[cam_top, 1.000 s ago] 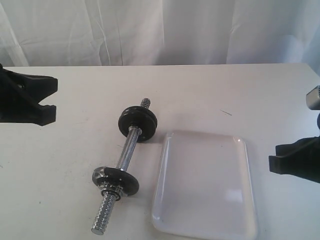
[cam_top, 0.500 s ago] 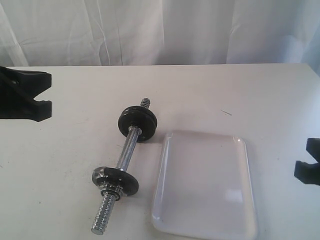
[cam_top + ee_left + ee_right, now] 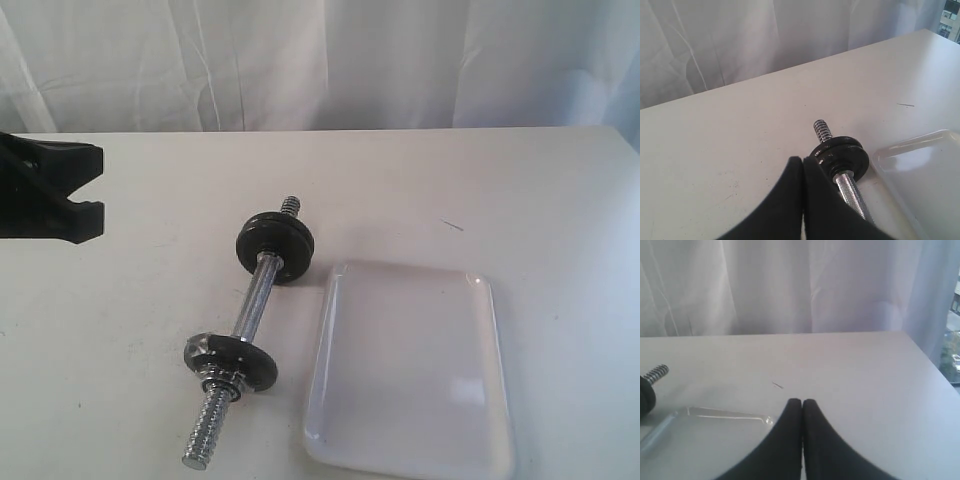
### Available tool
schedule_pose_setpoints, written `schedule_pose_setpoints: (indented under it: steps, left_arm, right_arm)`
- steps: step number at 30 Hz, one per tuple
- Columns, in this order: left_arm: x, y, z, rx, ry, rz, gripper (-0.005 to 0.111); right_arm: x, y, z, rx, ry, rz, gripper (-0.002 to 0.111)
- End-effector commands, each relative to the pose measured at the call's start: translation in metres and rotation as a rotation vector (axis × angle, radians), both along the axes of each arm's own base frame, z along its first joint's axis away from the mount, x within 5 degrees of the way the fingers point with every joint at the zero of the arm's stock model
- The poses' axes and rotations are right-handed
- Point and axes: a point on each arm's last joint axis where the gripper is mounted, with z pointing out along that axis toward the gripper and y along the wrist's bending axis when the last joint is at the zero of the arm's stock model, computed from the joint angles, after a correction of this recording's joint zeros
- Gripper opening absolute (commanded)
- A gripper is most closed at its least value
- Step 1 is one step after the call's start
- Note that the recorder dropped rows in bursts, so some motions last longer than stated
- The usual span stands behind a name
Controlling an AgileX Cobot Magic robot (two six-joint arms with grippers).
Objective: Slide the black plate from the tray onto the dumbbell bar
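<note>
Exterior view: black plate (image 3: 275,245) on dumbbell bar (image 3: 252,305), 10 o'clock of tray (image 3: 410,370); left end effector (image 3: 803,161), right end effector (image 3: 801,403) (out of view) clenched, empty. Avoid nudging bar.

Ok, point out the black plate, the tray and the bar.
black plate (image 3: 276,236), exterior view, on its flat face.
tray (image 3: 410,370), exterior view, on its bare floor.
bar (image 3: 252,306), exterior view, on its chrome middle.

The right end effector (image 3: 801,403) has left the exterior view.
</note>
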Motion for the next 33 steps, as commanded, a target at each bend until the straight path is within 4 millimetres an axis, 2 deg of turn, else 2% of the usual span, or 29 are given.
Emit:
schedule_pose_setpoints:
  steps: [1, 9, 18, 33]
  left_arm:
    - [-0.002, 0.0, 0.0, -0.01, 0.003, -0.005, 0.0]
    - [-0.002, 0.0, 0.0, -0.01, 0.003, -0.005, 0.0]
    - [-0.002, 0.0, 0.0, -0.01, 0.003, -0.005, 0.0]
    - [-0.002, 0.0, 0.0, -0.01, 0.003, -0.005, 0.0]
  right_arm:
    - [-0.005, -0.005, -0.014, 0.002, 0.085, -0.065, 0.0]
    - [-0.007, -0.007, -0.034, -0.024, 0.152, -0.096, 0.0]
    - [-0.007, -0.009, -0.044, -0.039, 0.158, -0.115, 0.0]
    - [-0.006, -0.009, -0.041, -0.037, 0.125, -0.116, 0.0]
